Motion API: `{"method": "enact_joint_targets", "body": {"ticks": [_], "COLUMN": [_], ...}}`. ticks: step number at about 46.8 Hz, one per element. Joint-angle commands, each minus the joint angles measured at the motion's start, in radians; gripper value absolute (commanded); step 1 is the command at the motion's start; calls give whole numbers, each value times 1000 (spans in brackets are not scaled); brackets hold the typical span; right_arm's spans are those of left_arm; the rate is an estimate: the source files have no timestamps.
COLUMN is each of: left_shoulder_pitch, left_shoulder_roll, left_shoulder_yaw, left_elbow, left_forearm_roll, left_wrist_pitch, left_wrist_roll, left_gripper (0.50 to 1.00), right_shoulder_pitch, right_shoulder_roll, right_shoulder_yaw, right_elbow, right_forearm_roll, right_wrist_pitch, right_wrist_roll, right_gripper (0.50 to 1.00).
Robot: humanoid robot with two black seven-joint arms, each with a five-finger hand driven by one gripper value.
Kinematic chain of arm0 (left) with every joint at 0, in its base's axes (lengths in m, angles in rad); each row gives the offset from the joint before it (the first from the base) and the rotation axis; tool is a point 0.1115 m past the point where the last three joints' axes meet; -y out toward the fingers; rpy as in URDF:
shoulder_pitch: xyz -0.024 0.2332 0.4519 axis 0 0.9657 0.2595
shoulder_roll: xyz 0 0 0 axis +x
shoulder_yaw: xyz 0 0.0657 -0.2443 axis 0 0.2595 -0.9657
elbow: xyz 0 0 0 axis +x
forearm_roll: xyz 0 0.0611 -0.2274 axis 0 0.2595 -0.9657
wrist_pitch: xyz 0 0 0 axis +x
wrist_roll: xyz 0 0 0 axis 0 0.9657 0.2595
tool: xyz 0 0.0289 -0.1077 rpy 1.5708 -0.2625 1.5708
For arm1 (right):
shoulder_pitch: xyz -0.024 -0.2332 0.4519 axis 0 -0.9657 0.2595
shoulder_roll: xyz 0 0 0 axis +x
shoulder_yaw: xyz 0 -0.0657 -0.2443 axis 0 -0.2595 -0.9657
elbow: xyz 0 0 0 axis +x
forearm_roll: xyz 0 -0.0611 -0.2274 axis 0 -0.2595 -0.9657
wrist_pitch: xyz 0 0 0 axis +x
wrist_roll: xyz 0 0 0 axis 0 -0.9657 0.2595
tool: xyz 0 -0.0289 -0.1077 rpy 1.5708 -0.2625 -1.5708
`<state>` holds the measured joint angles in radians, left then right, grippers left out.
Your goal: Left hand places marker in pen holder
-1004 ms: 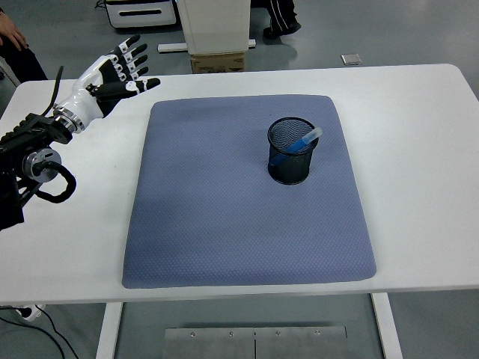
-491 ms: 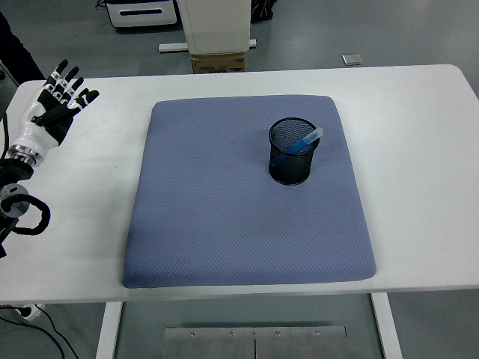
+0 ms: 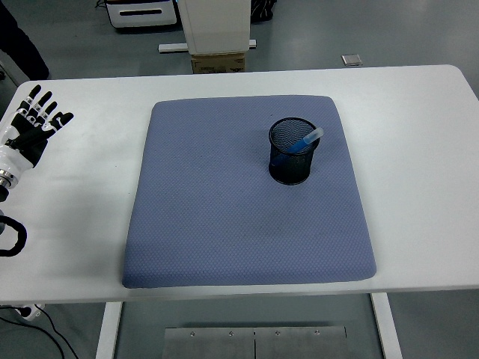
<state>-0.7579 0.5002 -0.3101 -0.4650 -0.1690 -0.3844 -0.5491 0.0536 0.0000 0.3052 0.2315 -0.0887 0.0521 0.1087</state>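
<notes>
Marker (image 3: 302, 140) is seen in the head view, inside the pen holder (image 3: 293, 151). It is blue w/ a pale cap, and it is leaned to the right so the cap pokes over the rim. The pen holder is a black mesh cup, stood upright on the blue mat (image 3: 247, 191), right of the mat's middle & toward the far side. The mat is laid flat on the white table (image 3: 419, 149). The left hand (image 3: 30, 127) is seen at the left edge, well apart from the holder. Its fingers are spread & nothing is held.
</notes>
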Motion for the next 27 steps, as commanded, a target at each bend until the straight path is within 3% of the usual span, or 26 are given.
{"method": "enact_joint_targets", "body": {"ticks": [1, 27], "left_shoulder_pitch": [0, 17], "left_shoulder_roll": [3, 23], "left_shoulder_yaw": [-4, -6], "left_elbow": [0, 0], "left_forearm_roll": [0, 6], "left_wrist_pitch": [2, 2], "left_wrist_roll": [0, 0], "left_gripper": [1000, 1000], "right_shoulder_pitch": [3, 71], "right_shoulder_roll": [0, 0], "right_shoulder_yaw": [-1, 0], "right_elbow": [2, 6], "right_forearm_roll": [-6, -3], "right_wrist_pitch": [0, 9], "right_wrist_roll": [-4, -27], "right_gripper": [1000, 1000]}}
